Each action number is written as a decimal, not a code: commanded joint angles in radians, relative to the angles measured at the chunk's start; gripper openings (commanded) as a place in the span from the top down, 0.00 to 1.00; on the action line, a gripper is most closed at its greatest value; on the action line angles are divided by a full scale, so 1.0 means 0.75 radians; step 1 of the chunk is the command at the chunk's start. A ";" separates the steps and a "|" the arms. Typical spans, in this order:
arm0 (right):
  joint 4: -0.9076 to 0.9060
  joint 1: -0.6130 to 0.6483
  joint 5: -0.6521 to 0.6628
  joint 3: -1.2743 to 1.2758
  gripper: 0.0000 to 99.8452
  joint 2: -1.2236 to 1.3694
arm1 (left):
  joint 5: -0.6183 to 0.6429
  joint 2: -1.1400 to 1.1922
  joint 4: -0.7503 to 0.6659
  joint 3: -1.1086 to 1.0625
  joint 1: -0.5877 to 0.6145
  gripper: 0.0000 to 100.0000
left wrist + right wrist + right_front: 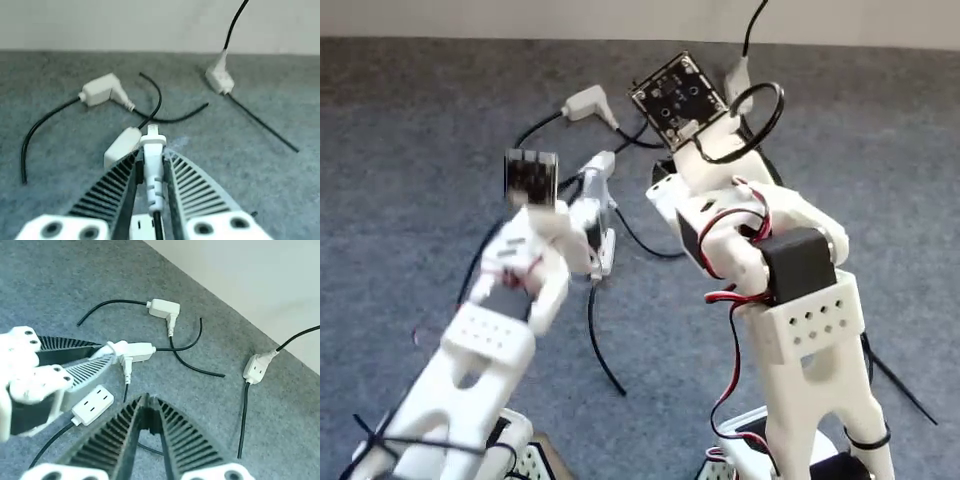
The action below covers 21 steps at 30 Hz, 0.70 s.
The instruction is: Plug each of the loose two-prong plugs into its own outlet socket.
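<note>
My left gripper (152,150) is shut on a white two-prong plug (152,167), which points forward from the fingertips while its cable runs back between the fingers. In the high view this gripper (592,222) hangs low over the carpet. Just beyond it lies a white outlet socket on a curved black cable. An outlet socket with a plug (101,90) in it lies farther left. One outlet socket (220,80) sits far right, and another socket (93,405) lies beneath the left gripper (107,354). My right gripper (150,407) is shut with nothing in it, above the carpet near that socket.
Black cables (605,360) loop across the grey carpet (410,150) between the plugs. A long thin cable (260,125) trails from the far socket. The right arm's camera board (678,98) and wiring rise over the middle of the high view.
</note>
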<state>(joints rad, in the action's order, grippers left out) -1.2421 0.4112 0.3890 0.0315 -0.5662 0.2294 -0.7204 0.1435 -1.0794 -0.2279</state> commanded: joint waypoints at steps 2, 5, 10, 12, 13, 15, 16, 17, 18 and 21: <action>0.040 -0.044 -0.012 -0.011 0.99 -0.038 | -0.086 0.228 0.667 0.533 0.028 0.99; 0.058 -0.058 -0.012 -0.011 0.99 -0.038 | -0.233 0.314 0.800 0.690 0.028 0.99; 0.066 -0.101 -0.012 -0.011 0.99 -0.038 | -0.559 0.453 0.923 0.844 -0.005 0.99; 0.066 -0.101 -0.012 -0.011 0.99 -0.038 | -0.732 0.519 0.982 0.889 -0.034 0.99; 0.066 -0.101 -0.012 -0.011 0.99 -0.038 | -0.822 0.555 1.013 0.913 -0.040 0.99; 0.066 -0.101 -0.012 -0.011 0.99 -0.038 | -1.009 0.633 1.101 0.971 -0.046 0.99; 0.066 -0.101 -0.010 -0.011 0.99 -0.038 | -1.101 0.674 1.150 1.001 -0.046 0.99; 0.066 -0.101 -0.010 -0.011 0.99 -0.038 | -1.176 0.713 1.191 1.026 -0.042 0.99; 0.066 -0.101 -0.010 -0.011 0.99 -0.038 | -1.246 0.746 1.221 1.046 -0.042 0.99; 0.066 -0.101 -0.010 -0.011 0.99 -0.038 | -1.412 0.807 1.268 1.081 -0.046 0.99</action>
<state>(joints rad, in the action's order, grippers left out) -1.2160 0.3437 0.3890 0.0315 -0.5662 -0.6621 -0.1511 1.0426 -0.3399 -0.2432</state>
